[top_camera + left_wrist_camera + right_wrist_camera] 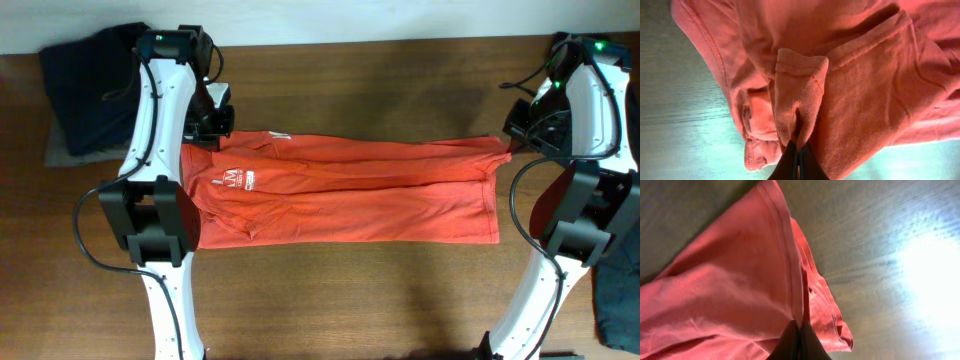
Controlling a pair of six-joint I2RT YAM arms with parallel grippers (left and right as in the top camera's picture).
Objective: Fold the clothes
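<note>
Wooden table [350, 300], orange T-shirt [380, 190] in left hand [799, 150] and right hand [800, 330]

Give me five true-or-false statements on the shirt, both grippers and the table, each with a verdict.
1. The left gripper is shut on a fold of the T-shirt. True.
2. The right gripper hangs open above the table. False: it is shut on the T-shirt's edge.
3. The T-shirt lies stretched between the two arms, with its white lettering at the left arm's end. True.
4. The dark clothes lie on top of the T-shirt. False: they lie at a table corner beyond the left arm, apart from it.
5. The table is brown wood. True.
</note>
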